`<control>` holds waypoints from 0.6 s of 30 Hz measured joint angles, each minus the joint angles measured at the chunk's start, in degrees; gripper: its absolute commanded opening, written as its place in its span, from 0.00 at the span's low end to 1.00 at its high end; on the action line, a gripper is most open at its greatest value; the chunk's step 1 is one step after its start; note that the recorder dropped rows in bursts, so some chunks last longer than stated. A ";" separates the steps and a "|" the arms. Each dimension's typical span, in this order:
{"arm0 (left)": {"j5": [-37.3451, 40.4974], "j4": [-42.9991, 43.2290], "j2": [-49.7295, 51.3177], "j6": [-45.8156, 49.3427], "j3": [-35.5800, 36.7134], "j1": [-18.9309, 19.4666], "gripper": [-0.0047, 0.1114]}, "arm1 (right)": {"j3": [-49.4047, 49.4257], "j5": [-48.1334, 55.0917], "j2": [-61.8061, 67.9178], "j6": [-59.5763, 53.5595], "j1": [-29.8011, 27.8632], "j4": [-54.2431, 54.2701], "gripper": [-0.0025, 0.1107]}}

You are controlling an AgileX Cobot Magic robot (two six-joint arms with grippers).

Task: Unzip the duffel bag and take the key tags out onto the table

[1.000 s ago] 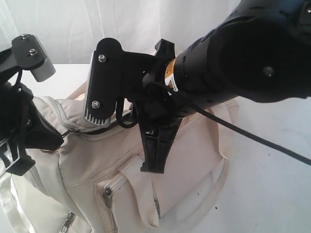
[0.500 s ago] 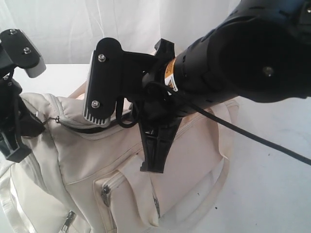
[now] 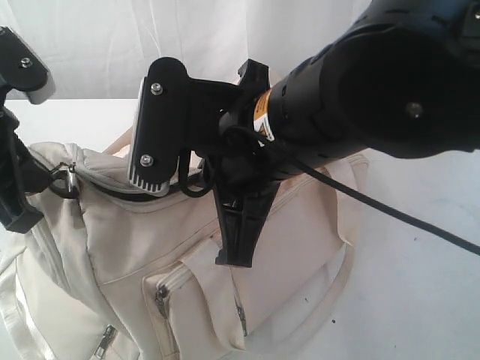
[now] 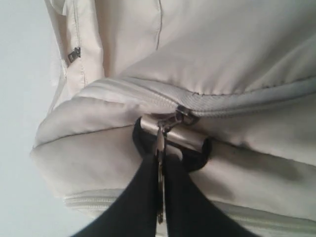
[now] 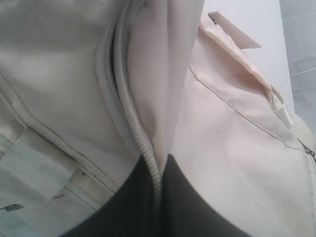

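right arm [image 3: 390, 82]: nearest the exterior camera, a thick black tube across the upper right, reaching in over the bag; a black cable [image 3: 390, 214] trails from it above the table's right side.
right gripper [image 3: 234, 255]: points down onto the top of the bag, directly above the side pocket; in the right wrist view its black fingers [image 5: 197, 207] are pressed together on a raised fold of cream fabric with a row of zipper teeth [image 5: 140, 143] along the fold's edge.
duffel bag [image 3: 292, 240]: cream, lying on the table under both grippers, set in from the table's far edge with bare tabletop to its right; its near end runs out of the exterior view.
side pocket [image 3: 187, 300]: on the bag's near face, zipped, with a metal pull hanging at its corner.
top opening: a dark slit shows along the bag's top seam between the two grippers.
zipper pull [image 4: 160, 163]: flat metal tab at the bag's left end, hanging from the slider [image 4: 183, 114], just beside a metal sleeve on a black ring [image 4: 197, 157].
left gripper [image 4: 160, 170]: at the bag's left end, jaws together and clamped on the zipper pull, which stands edge-on between the fingers.
table [image 3: 427, 300]: plain white, stretching right of and beyond the bag to its far edge.
curtain [image 3: 225, 37]: white cloth behind the table's far edge.
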 measured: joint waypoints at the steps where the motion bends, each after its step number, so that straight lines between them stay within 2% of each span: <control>1: 0.15 0.09 -0.79 0.00 0.00 0.00 0.04 | 0.00 0.00 0.00 0.00 0.00 0.00 0.02; 5: 0.37 2.91 -4.05 -0.05 0.00 0.00 0.04 | 0.00 -0.85 -0.23 0.00 0.00 0.11 0.02; 18: -0.89 6.91 -4.28 -0.05 0.00 -0.13 0.04 | 0.00 -1.12 -0.30 0.00 0.00 0.33 0.02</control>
